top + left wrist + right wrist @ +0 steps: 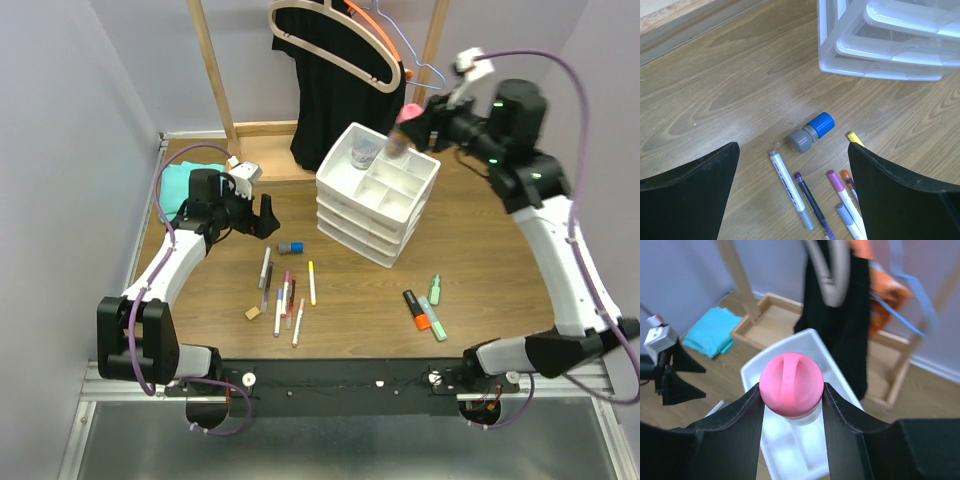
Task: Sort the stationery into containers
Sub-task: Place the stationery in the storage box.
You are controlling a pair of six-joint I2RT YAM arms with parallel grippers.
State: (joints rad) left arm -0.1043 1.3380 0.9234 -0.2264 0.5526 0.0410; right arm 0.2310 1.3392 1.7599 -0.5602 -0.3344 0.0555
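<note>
My right gripper (408, 126) is shut on the pink-capped clear bottle (403, 130), holding it upright just above the white three-drawer organiser (358, 226). From the right wrist the pink cap (791, 384) fills the gap between the fingers, with the divided tray (754, 371) below. My left gripper (262, 215) hangs open and empty over the small blue-capped tube (812, 131), which lies on the table ahead of the fingers. Slim pens (283, 296), a yellow pen (312, 283) and a tan eraser cube (253, 313) lie below it. An orange highlighter (416, 310) and green highlighters (433, 318) lie right of centre.
A wooden rack (215, 75) with hangers and a black garment (340, 100) stands behind the organiser. A teal folded cloth (180, 186) lies at the far left. A greyish item (365, 153) sits in the tray's far-left compartment.
</note>
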